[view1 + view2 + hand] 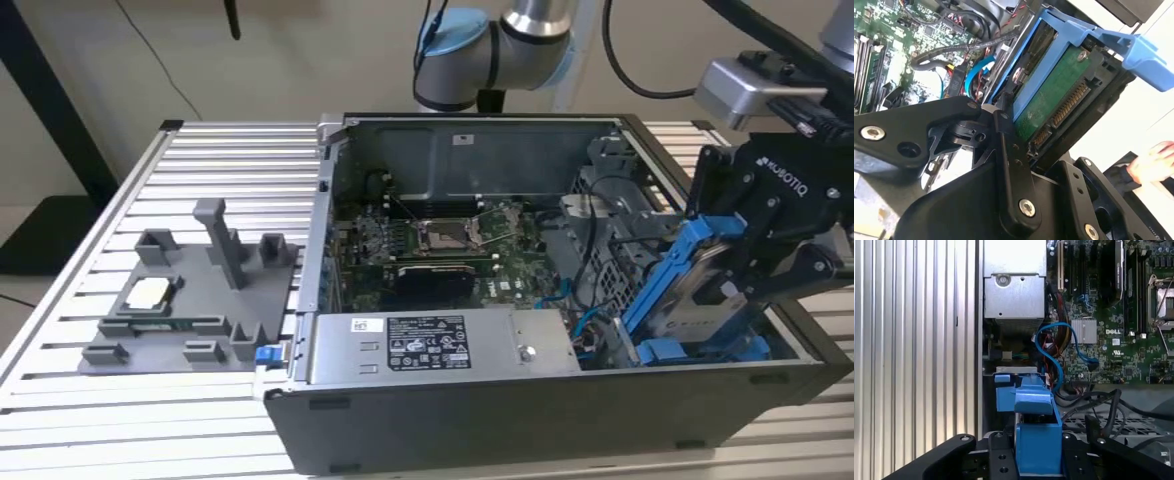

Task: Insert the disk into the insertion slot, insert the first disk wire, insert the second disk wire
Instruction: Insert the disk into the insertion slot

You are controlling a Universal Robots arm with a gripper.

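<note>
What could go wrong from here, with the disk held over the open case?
The gripper holds the disk tilted beside the drive cage, jaws shut on it; its blue carrier might catch on the cage's edge.
A loose blue cable and black wires lie close by and could get pinched.
A person's hand shows beyond the disk in the second wrist view; it may be close.

White brand lettering runs along the black body of the tool (754,265), at about 3 o'clock in the exterior view. At 6 o'clock, a black sticker (427,343) on the power-supply box (534,345) carries small print and symbols, too fine to read. In the first wrist view the motherboard (1114,355) bears a white logo. Any print on the disk (694,305) cannot be made out.
</note>
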